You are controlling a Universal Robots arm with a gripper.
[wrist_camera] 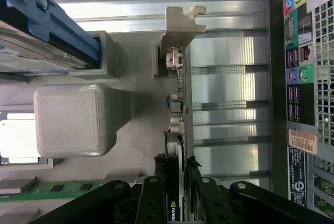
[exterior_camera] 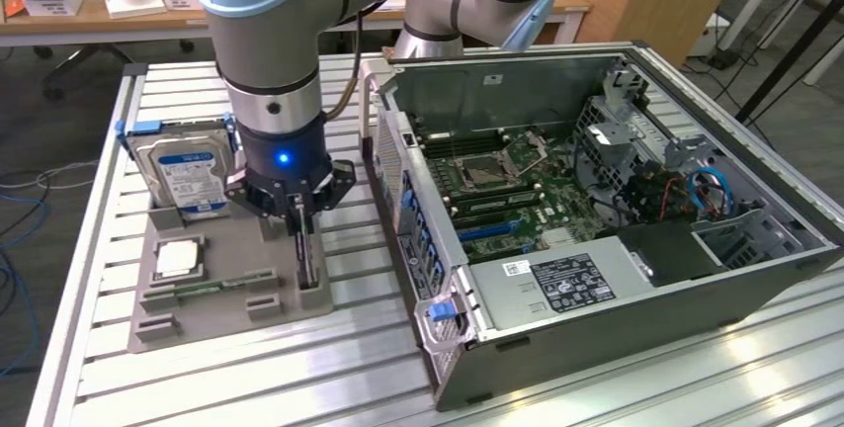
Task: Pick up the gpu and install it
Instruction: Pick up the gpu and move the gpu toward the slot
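My slatted metal table (exterior_camera: 198, 387) catches bright light up close; far off there's a wooden desk (exterior_camera: 79, 22), grey floor (exterior_camera: 40, 121), blue cables (exterior_camera: 20, 214).

Arm upright, claw (exterior_camera: 300, 217) down
Wrist vertical, fingers (wrist_camera: 154, 198) pinched tight on the gpu (wrist_camera: 181, 98) between them.

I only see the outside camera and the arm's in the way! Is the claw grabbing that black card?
Observer: Yes. The wrist view shows the gripper shut on the gpu, a finger each side.
Operator: Is it lifted out?
Observer: Not yet; its silver bracket end sits against the grey holder.
Operator: Any picture on it?
Observer: A small green logo on its edge, between the fingers.
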